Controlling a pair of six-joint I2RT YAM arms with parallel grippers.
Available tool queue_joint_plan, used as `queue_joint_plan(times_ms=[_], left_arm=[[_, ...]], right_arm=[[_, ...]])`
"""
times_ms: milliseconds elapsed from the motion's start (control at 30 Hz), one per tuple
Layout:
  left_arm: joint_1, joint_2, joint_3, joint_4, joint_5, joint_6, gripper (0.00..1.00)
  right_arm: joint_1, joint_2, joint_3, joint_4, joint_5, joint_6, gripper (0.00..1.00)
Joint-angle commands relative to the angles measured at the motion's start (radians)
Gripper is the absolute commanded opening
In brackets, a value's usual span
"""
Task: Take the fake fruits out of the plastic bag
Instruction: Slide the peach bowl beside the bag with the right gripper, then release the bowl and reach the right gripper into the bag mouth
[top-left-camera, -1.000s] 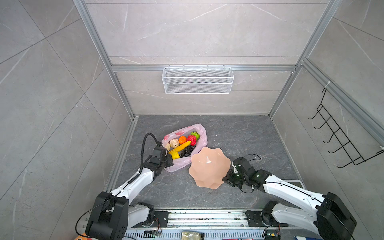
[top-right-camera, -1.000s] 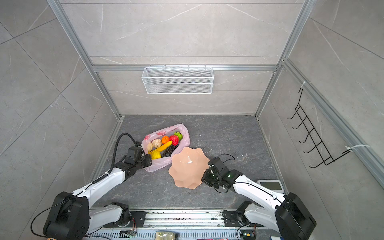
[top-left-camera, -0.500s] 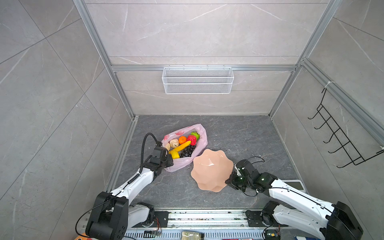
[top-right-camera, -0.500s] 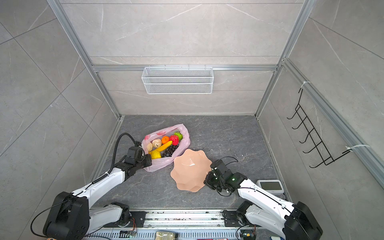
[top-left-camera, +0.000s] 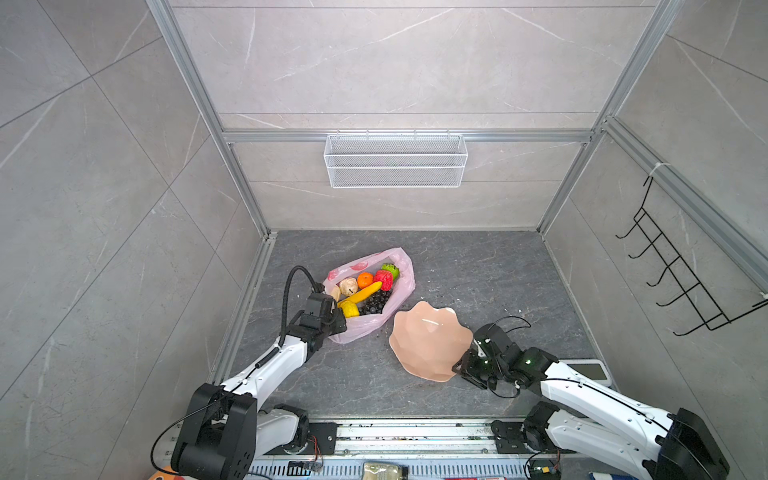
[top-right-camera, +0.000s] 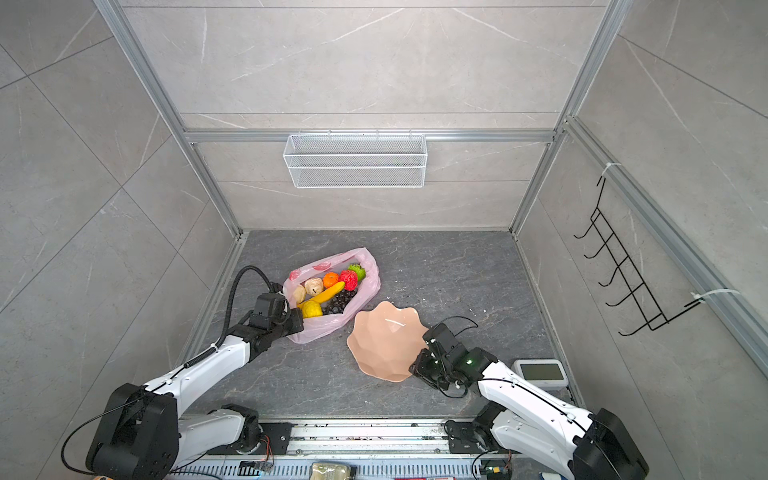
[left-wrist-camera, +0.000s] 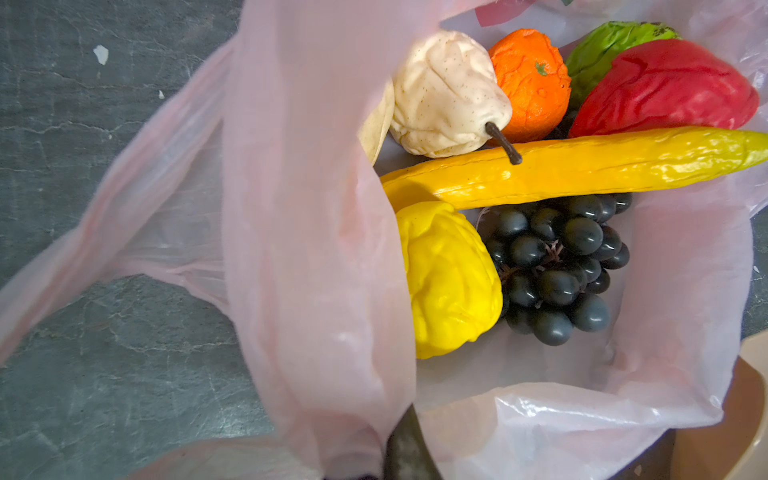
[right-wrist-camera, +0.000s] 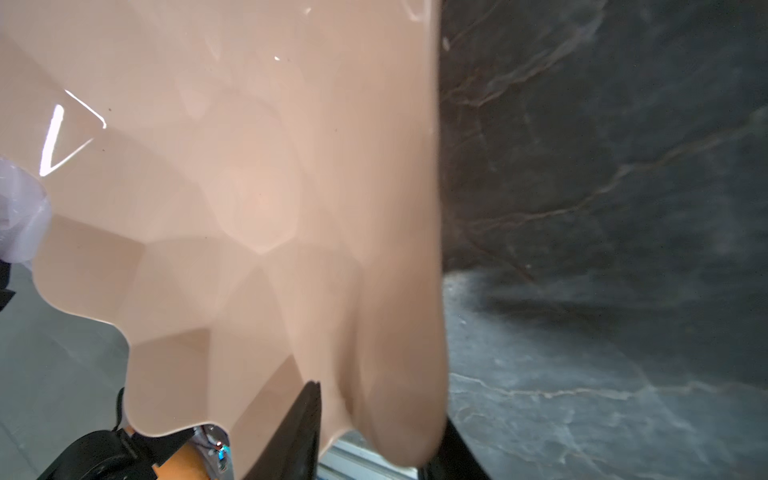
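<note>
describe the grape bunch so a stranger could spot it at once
On the grey floor, left of the peach wavy plate, lies an open pink plastic bag. The grape bunch lies inside, between the yellow banana and the bag's plate-side wall. It alone is a dark cluster of small balls.

Pink film of the plastic bag (left-wrist-camera: 307, 249) hides the tips of the left gripper (top-left-camera: 340, 326), bar one dark finger (left-wrist-camera: 405, 449), and most of a beige fruit (left-wrist-camera: 376, 124). The banana (left-wrist-camera: 582, 166) runs off the frame edge. The plate (right-wrist-camera: 249, 187) is clear to see; the right gripper (right-wrist-camera: 380, 432) grips it by the rim.
</note>
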Motion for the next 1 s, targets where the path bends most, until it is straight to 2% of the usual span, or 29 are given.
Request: queue_joint_plan(times_ms=[0,67,167,333,500,767,967], left_arm=[[-0.003,-0.032,-0.016,0.017,-0.024,0.014,0.0],[-0.001,-0.032,-0.017,0.016,-0.029,0.006,0.0],[-0.001,-0.028,-0.014,0.005,-0.03,-0.002,0.0],[-0.001,-0.033,-0.019,-0.001,-0.035,-0.013,0.0],[-0.001,-0.019,-0.016,0.001,-0.034,-0.013,0.0],[-0.001,0.008,-0.03,0.02,-0.031,-0.035,0.0],[-0.001,-0.011,-0.052,0.036,-0.069,-0.05,0.0]], right_arm=[[0.004,-0.024,0.086,-0.142,0.101,-0.058,0.56],[0.005,-0.033,0.13,-0.199,0.149,-0.102,0.65],[0.006,-0.033,0.214,-0.286,0.233,-0.148,0.72],[0.022,0.031,0.355,-0.257,0.337,-0.232,0.74],[0.068,0.268,0.536,-0.118,0.416,-0.32,0.75],[0.074,0.681,0.864,0.045,0.405,-0.433,0.77],[0.075,0.919,1.087,0.062,0.409,-0.481,0.8]])
